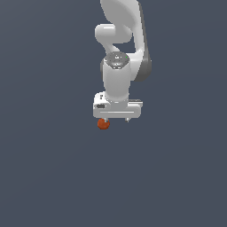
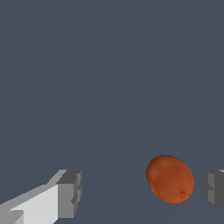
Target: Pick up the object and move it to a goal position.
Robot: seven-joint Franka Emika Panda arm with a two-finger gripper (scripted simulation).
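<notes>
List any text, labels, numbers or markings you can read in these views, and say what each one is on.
No readable text in either view.
Arm wrist: small dark marks and a green dot on the round cap, too small and blurred to read.
Gripper body: a small dark patch on its side, not legible.
Orange-red ball: plain, only a thin dark line, no lettering.

Smooth orange-red ball [image 2: 170, 178], slightly oval

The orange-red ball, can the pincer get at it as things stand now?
Probably yes. The pincer is open with the ball between its fingers, nearer one, and nothing blocks it. No contact shows yet.
</notes>
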